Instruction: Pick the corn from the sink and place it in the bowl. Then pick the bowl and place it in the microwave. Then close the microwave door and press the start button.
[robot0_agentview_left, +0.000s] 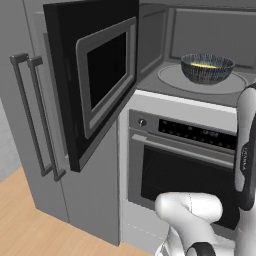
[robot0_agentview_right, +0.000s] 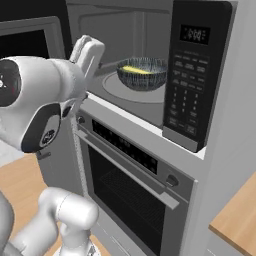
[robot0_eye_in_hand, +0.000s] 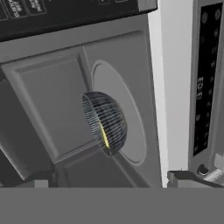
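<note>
Count, left to right in the left base view: one tall grey cabinet pair with two bar handles (robot0_agentview_left: 37, 115); one microwave door (robot0_agentview_left: 95, 80), black with a dark window in a grey frame, swung wide open to the left; one microwave (robot0_agentview_left: 165, 30) with a grey cavity; one round turntable (robot0_agentview_left: 175, 80); one bowl (robot0_agentview_left: 207, 68), blue-grey streaked, upright on the turntable.

One corn (robot0_agentview_left: 204, 65) lies inside the bowl, visible as a yellow sliver at the rim line. The right base view agrees: bowl (robot0_agentview_right: 142, 73) on the turntable, corn (robot0_agentview_right: 135, 70) in it.

Below the cavity: one oven (robot0_agentview_left: 185, 170) with two knobs (robot0_agentview_left: 143, 122) and one long bar handle. Right of the cavity, one black control panel (robot0_agentview_right: 192, 75) with display and keys.

Gripper (robot0_eye_in_hand: 111, 179): two dark tips at the bottom of the hand view, spread wide apart, nothing between them, clear of the bowl (robot0_eye_in_hand: 105, 122).

Room: wooden floor (robot0_agentview_left: 30, 225) at lower left; wooden tabletop corner (robot0_agentview_right: 237, 220) at lower right.
</note>
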